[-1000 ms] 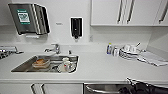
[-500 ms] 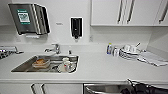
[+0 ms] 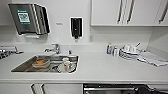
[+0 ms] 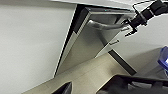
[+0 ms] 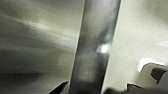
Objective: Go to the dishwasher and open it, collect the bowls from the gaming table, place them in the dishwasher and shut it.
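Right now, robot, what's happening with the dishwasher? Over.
Right gripper at the dishwasher handle. Dishwasher door tipped partly open at the top. Nothing seen in the way.

Brushed stainless-steel dishwasher front, matt white counter, shiny metal sink.

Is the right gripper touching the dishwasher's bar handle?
Touching. In the left wrist view the right gripper meets the end of the bar handle of the slightly opened dishwasher.

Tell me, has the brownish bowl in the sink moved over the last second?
No. The brownish bowl sits at the same spot in the sink, left of the faucet, as before.
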`<state>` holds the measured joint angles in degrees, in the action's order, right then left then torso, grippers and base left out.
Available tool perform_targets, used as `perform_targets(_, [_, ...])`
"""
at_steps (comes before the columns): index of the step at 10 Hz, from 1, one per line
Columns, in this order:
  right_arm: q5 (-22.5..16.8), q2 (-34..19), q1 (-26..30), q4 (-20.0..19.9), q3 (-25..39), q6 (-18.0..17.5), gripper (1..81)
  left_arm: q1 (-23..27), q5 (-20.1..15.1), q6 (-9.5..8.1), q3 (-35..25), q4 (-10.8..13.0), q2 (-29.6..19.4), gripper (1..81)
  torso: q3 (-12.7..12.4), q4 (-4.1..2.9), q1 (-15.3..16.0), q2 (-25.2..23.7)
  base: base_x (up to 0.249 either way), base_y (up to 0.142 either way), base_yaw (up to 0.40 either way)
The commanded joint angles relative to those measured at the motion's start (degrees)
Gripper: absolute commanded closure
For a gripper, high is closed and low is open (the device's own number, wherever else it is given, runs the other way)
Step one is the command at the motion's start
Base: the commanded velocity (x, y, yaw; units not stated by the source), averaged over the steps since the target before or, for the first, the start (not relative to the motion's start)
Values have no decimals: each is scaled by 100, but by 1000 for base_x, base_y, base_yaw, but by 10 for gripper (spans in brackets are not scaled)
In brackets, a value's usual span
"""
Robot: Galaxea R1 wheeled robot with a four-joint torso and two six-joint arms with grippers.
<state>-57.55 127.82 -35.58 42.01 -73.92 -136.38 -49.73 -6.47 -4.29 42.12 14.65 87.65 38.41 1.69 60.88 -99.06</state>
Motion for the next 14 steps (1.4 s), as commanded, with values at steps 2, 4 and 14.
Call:
perform_targets(2, [-819,-175,310,-439,72,6,10,450,-82,42,-134,55,-168,10,0,0,0,0,-32,0,0])
perform_targets(4, [-801,-175,275,-439,72,6,10,450,-82,42,-125,46,-168,10,5,0,9,7,-88,0,0])
perform_targets(14, [59,-149,-270,-290,-138,-38,10,450,-126,42,-142,46,-142,10,2,-2,6,-2,-96,0,0])
